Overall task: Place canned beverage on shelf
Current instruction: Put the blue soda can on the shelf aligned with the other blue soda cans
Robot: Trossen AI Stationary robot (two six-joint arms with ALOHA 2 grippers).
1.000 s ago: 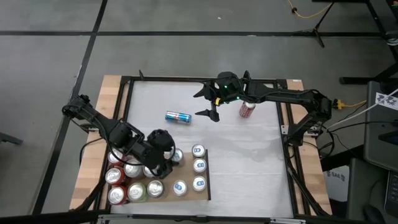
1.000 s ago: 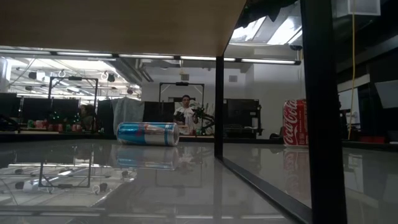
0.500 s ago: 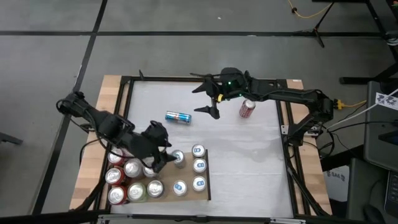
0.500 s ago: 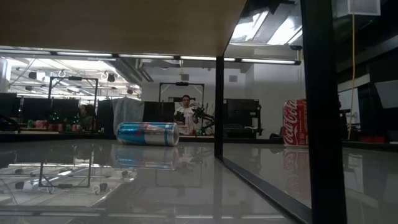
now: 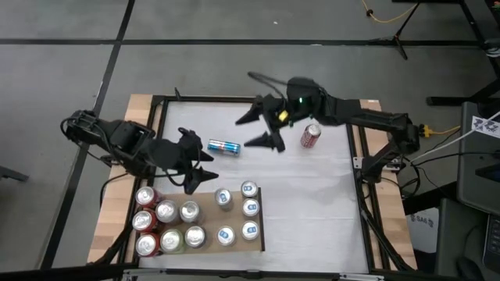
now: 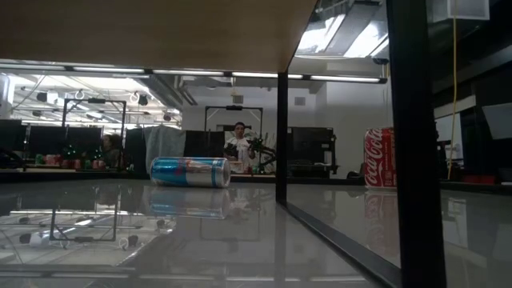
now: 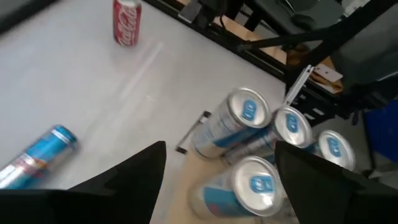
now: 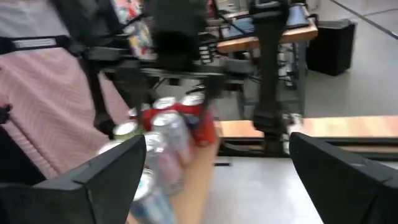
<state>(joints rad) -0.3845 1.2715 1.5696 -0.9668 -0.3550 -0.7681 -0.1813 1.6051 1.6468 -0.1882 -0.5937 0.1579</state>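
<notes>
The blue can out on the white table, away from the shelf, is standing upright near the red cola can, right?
Not quite. The blue can is lying on its side, not standing; the low view shows it lengthwise on the table. The rest holds: it is off the shelf, and the red cola can stands upright nearby.
</notes>
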